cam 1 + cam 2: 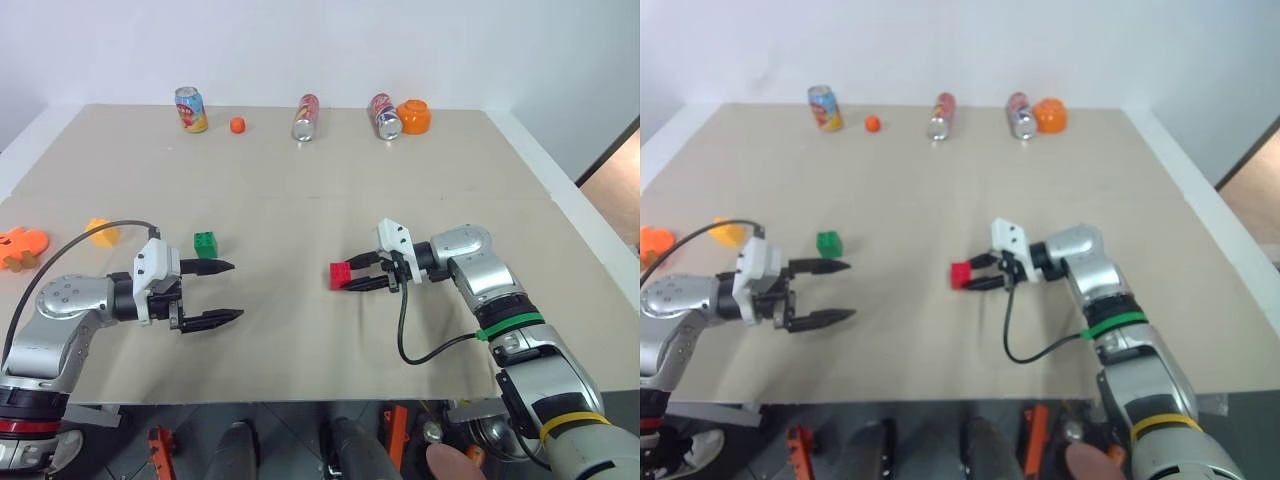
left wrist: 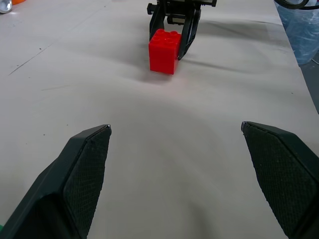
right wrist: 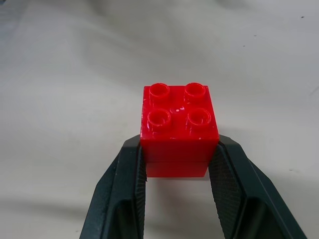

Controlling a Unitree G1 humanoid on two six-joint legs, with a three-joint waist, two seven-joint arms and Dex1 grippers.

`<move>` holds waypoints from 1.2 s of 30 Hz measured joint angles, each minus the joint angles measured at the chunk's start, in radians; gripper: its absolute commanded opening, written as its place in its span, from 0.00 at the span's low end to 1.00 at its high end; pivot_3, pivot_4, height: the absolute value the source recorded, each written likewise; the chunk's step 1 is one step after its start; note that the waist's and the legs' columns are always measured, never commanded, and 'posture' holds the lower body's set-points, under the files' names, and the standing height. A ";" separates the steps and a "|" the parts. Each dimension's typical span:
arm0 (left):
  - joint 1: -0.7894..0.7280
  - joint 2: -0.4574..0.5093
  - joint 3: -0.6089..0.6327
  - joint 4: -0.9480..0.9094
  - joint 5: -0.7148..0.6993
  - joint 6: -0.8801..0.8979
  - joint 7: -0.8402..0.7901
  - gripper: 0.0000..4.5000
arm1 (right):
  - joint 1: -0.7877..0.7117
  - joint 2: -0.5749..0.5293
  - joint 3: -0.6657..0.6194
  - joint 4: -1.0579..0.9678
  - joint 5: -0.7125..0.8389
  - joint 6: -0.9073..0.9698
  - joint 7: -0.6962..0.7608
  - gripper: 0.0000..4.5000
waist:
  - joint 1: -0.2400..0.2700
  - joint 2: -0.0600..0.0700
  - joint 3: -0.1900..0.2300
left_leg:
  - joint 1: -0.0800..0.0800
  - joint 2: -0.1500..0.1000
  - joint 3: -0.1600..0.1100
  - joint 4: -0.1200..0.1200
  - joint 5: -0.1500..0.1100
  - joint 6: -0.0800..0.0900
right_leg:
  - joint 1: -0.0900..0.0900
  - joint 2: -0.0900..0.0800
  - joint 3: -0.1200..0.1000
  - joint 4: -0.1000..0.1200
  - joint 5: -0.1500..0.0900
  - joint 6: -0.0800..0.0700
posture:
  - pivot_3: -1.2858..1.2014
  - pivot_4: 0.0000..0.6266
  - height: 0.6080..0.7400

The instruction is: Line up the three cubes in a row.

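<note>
red cube [image 3: 178, 127] clamped in right end effector [image 1: 362, 276], low over surface [image 1: 300, 180]; green cube [image 1: 206, 244] off to its left, just beside spread-apart left end effector [image 1: 222, 291].

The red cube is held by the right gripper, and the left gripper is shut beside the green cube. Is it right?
Not quite. The right gripper does hold the red cube, but the left gripper, beside the green cube, is open, as the left wrist view shows.
</note>
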 measured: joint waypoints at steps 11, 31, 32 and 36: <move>0.016 -0.001 -0.010 0.000 0.004 -0.001 -0.005 0.97 | 0.000 0.005 0.000 0.045 -0.017 0.008 0.016 0.27 | 0.000 0.000 0.000 | 0.000 0.000 0.000 0.000 0.000 0.000 | 0.000 0.000 0.000 0.000 0.000 0.000 | 0.52 0.24 1.00; 0.033 -0.004 -0.010 0.000 0.004 -0.001 0.005 0.97 | -0.032 0.066 0.010 0.140 -0.068 -0.033 0.018 0.99 | -0.001 0.000 0.000 | 0.006 0.000 0.002 0.000 0.000 0.000 | 0.002 0.002 0.005 0.001 0.001 -0.005 | 0.52 0.24 1.00; 0.034 -0.004 -0.010 -0.001 0.004 -0.002 0.005 0.97 | -0.037 0.063 0.010 0.140 -0.070 -0.023 0.027 0.99 | -0.001 0.000 0.000 | 0.006 0.000 0.002 0.000 0.000 0.000 | 0.002 0.002 0.005 0.001 0.001 -0.005 | 0.52 0.24 1.00; 0.035 -0.003 -0.009 0.000 0.004 -0.007 0.005 0.97 | -0.042 0.021 0.012 0.138 -0.077 -0.010 0.068 0.99 | -0.001 0.000 0.000 | 0.006 0.000 0.003 0.000 0.000 0.000 | 0.002 0.002 0.005 0.001 0.001 -0.005 | 0.52 0.24 1.00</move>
